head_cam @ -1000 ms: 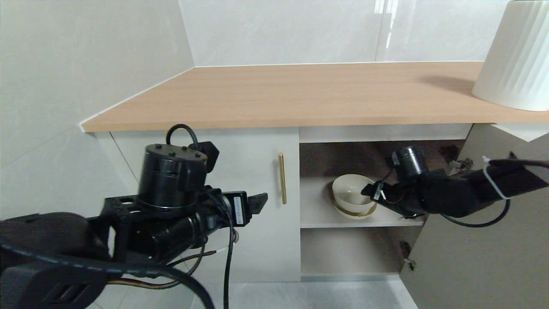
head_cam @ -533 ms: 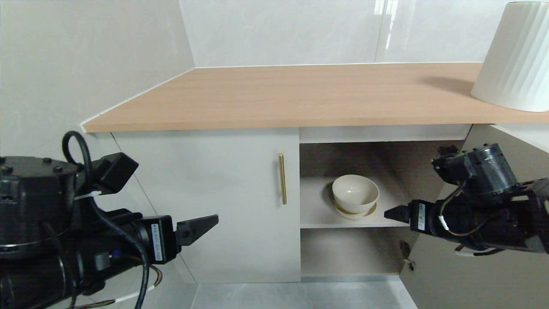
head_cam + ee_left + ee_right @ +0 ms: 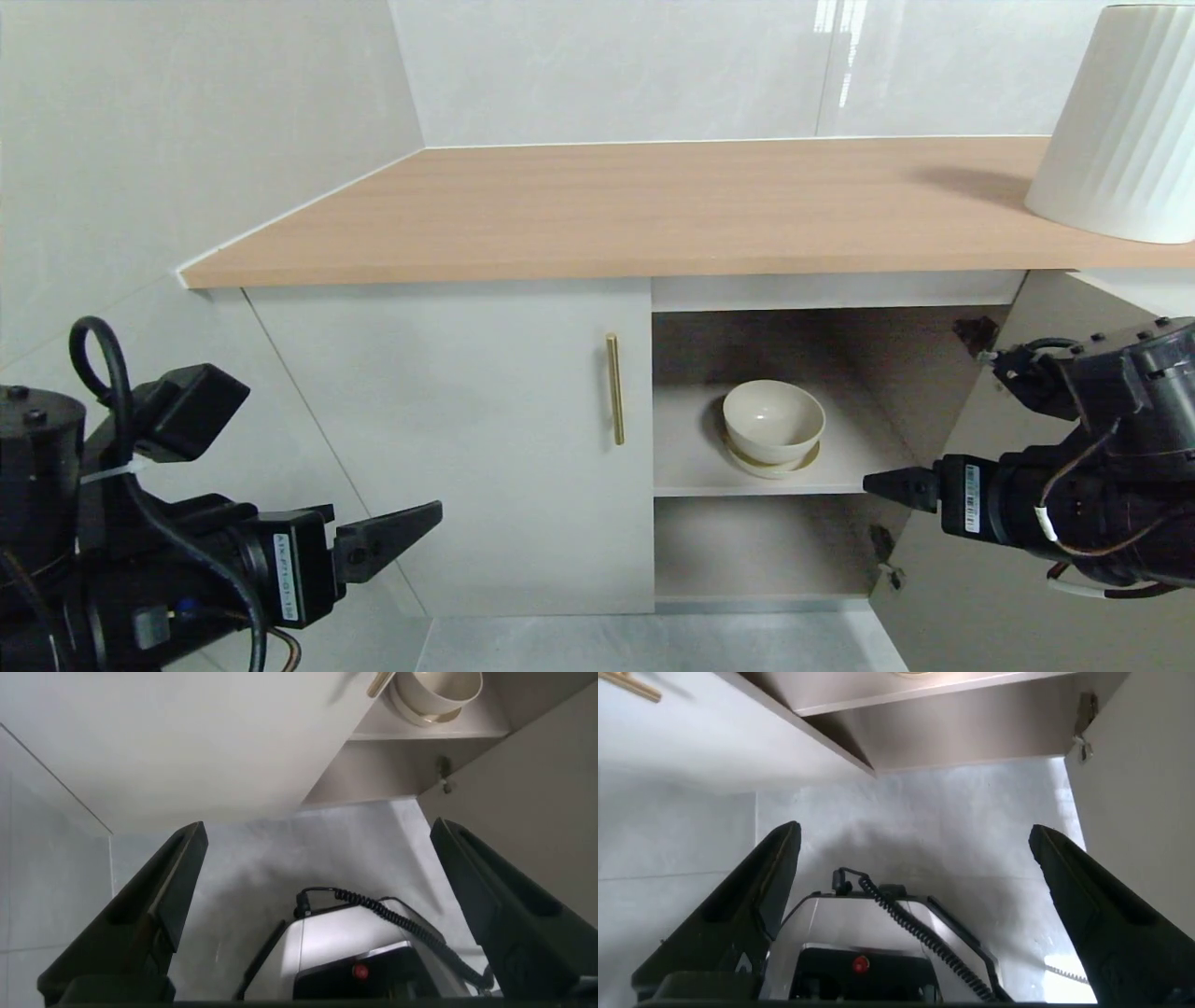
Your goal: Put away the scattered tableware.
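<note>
Wood counter (image 3: 653, 205) over a white cabinet (image 3: 467, 439), right door (image 3: 1018, 597) open. Plain glossy cream bowl (image 3: 774, 421) sits upright on a saucer (image 3: 750, 461) on the upper shelf (image 3: 691, 457). Left gripper (image 3: 392, 537) and right gripper (image 3: 894, 484) are outside the cabinet, fingers wide apart. Each carries a barcode label; the print is unreadable.

bowl (image 3: 774, 422): plain cream
plate (image 3: 773, 461): cream, rim perhaps golden
countertop (image 3: 653, 205): light wood, fine grain
cabinet door (image 3: 448, 420): pale grey-white
handle (image 3: 613, 389): gold
lampshade (image 3: 1120, 121): white, vertical ribs
floor (image 3: 653, 644): pale grey, marbled
wall tiles (image 3: 607, 65): glossy off-white
</note>
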